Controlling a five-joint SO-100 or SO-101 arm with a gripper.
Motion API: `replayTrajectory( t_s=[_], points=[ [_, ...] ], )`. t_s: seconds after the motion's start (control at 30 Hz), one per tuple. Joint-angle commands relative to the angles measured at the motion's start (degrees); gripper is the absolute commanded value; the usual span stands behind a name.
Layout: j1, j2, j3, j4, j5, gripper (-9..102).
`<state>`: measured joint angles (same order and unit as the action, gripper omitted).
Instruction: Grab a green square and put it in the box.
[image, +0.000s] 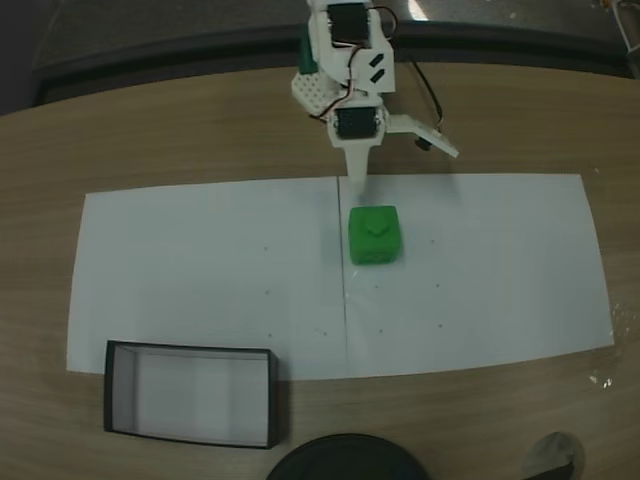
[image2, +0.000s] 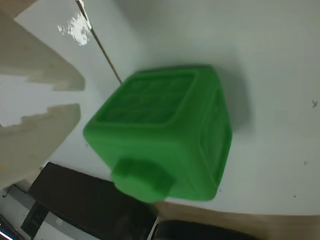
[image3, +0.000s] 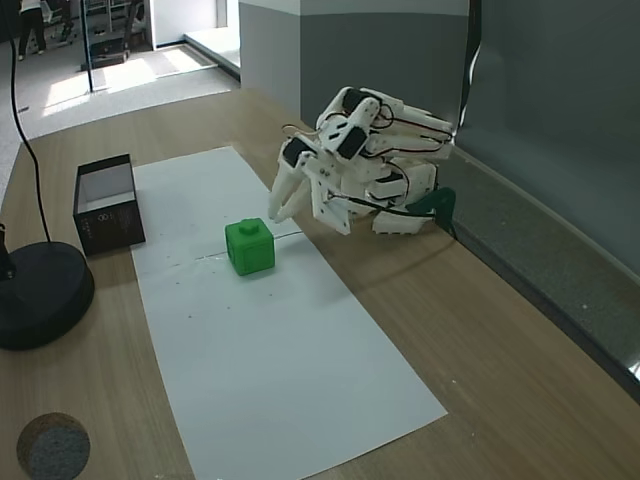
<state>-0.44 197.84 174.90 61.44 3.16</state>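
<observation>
1 green square sits on the white paper sheet that covers the middle of my wooden counter, its stud facing up, just right of the thin line drawn down the sheet in a fixed view. My gripper hangs at 12 o'clock from the block in that view, near it but not touching, with the 2 fingers spread apart: 1 finger points down toward the block's far edge, the other juts out toward 4 o'clock. It holds nothing.

In the wrist view the green square fills the centre, lying on white paper, and my pale fingers sit at 9 o'clock from it, a gap of paper between them and the block.

The box rests at 7 o'clock from the block in a fixed view, well apart, straddling the sheet's near edge, its pale floor bare. In the other fixed view the box lies at 10 o'clock from the green square, beside a round black disc.
</observation>
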Motion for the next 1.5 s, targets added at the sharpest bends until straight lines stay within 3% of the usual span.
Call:
replayTrajectory(
  t_s=[0.0, 0.13, 0.33, 0.53, 0.77, 1.07, 1.47],
  points=[
    [1.67, 1.32, -3.43, -8.96, -0.09, 10],
    [2.37, 0.62, -8.61, -9.14, -0.44, 20],
    [0.00, -6.86, -23.12, 2.72, -2.72, 29],
    [-2.46, -32.52, -44.91, 16.70, -2.72, 40],
    [-2.72, -66.53, -64.95, 27.51, -2.11, 41],
    [-2.81, -93.60, -70.40, 26.19, 0.70, 41],
    [-8.96, -100.55, -69.87, 19.42, 3.78, 41]
  ],
)
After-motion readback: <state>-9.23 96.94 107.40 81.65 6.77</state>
